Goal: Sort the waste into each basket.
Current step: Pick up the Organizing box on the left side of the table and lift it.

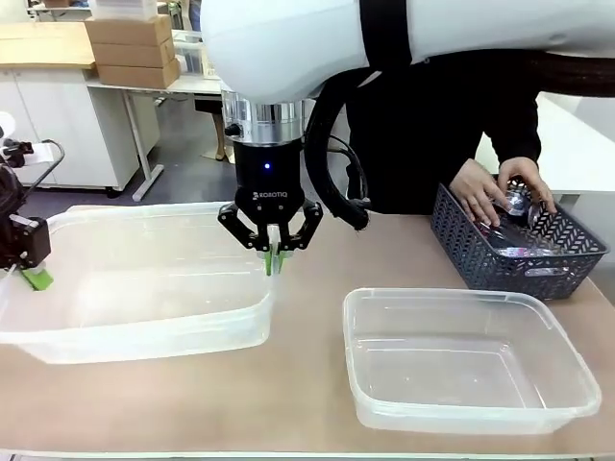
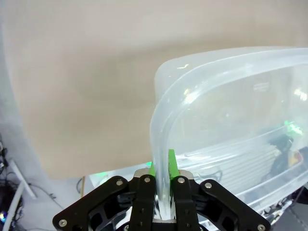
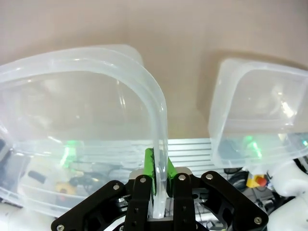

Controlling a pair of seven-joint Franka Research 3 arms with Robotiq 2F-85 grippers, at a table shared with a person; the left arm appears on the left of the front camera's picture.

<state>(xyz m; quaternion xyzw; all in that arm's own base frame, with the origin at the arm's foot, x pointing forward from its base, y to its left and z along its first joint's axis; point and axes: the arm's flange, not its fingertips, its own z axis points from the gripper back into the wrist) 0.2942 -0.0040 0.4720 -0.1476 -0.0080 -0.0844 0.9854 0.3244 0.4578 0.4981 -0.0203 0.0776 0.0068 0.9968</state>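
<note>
At the left edge of the front view the left claw (image 1: 34, 278) has its pads pinched narrow on the left end rim of the left tub (image 1: 144, 327). The left wrist view confirms it, with the rolled rim running up between the green pads (image 2: 172, 161). The left tub has nothing in it, and its long axis runs left to right across the table (image 1: 307, 394), from one claw to the other.

At its right end the right claw (image 1: 274, 257), whose arm reaches across the middle, is clamped on the rim in the same way. In its own view the rim stands between the pads (image 3: 150, 168). So the tub is held at both short ends, and it is lifted off the table.

Just right of it, nearer the robot, sits the right tub (image 1: 461, 293) — also with nothing in it and apart from the left one.

Farthest right, at the far side, is a dark lattice basket (image 1: 471, 259). The person's hands (image 1: 500, 190) are inside it around something silvery (image 1: 519, 202) — likely a can, though too small to be sure. The waste therefore lies to the right of both claws, closest to the person's hands. Of the two arms the right is nearer, but neither claw is free to take anything.
</note>
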